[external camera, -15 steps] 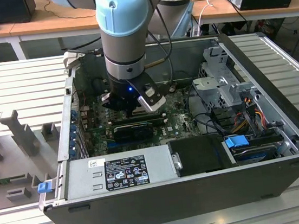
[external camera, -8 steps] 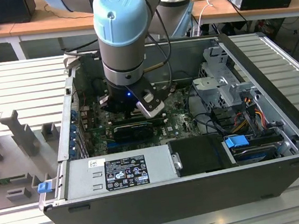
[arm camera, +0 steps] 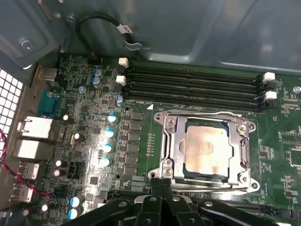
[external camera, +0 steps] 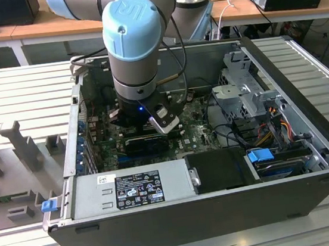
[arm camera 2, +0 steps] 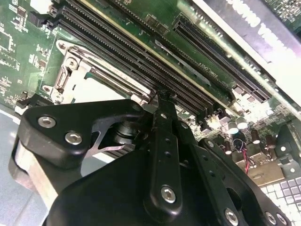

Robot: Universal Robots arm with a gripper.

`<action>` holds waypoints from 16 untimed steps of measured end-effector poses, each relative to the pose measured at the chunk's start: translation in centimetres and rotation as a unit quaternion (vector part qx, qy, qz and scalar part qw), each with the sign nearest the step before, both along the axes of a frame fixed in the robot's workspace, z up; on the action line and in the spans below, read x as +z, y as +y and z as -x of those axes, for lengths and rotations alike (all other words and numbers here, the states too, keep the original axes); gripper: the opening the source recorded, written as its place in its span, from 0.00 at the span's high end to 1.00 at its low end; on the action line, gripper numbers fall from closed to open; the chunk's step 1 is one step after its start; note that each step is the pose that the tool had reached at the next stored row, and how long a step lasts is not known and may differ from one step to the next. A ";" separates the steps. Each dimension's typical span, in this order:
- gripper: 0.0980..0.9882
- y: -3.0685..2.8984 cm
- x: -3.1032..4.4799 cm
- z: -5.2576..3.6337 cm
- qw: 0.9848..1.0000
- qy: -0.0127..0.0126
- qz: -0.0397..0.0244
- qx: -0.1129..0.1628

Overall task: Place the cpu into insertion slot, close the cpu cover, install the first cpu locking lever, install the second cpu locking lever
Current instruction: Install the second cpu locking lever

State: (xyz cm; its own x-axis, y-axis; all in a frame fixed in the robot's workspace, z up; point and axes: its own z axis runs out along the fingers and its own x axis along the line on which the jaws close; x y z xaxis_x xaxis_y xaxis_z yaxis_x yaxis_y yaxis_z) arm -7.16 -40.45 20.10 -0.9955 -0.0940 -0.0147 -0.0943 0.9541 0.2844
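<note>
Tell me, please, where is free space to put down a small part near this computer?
The ribbed grey table beside the open computer case, toward the exterior view's right, is bare. Inside is crowded: the gripper hangs at the cpu cover, over the cpu, beside the memory slots.

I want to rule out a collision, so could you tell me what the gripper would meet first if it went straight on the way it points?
Probably the edge of the cpu cover, which lies closed over the cpu. The gripper has its tips right at that edge; depth is unclear.
</note>
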 end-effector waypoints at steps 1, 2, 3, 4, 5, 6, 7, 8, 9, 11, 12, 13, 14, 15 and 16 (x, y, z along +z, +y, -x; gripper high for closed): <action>0.99 0.02 -0.02 0.00 1.000 0.000 -0.001 0.000; 0.99 0.04 -0.04 0.00 1.000 0.000 -0.002 0.000; 0.99 0.08 -0.07 -0.01 1.000 0.000 -0.002 0.000; 0.99 0.15 -0.10 0.00 1.000 0.000 -0.003 0.000; 0.99 0.21 -0.13 0.00 1.000 0.000 -0.004 0.000; 0.99 0.31 -0.18 0.00 1.000 0.000 -0.004 0.000; 0.99 0.39 -0.21 0.00 1.000 0.000 -0.004 0.000; 0.99 0.48 -0.26 0.00 1.000 0.000 -0.005 0.000; 0.99 0.59 -0.31 0.00 1.000 0.000 -0.005 0.000; 0.99 0.76 -0.43 0.02 1.000 0.000 -0.006 0.000; 0.99 0.80 -0.49 0.06 1.000 0.000 -0.007 0.000; 0.99 0.82 -0.55 0.21 1.000 0.000 -0.008 0.000; 0.99 0.81 -0.55 0.34 1.000 0.000 -0.009 0.000; 0.99 0.82 -0.51 0.39 1.000 0.000 -0.009 0.000; 0.99 0.81 -0.42 0.39 1.000 0.000 -0.009 0.000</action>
State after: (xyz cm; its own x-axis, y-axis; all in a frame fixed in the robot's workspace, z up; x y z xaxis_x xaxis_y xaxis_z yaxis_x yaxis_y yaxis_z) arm -7.55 -39.64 19.68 -0.9954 -0.0942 -0.0166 -0.0948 0.9485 0.3024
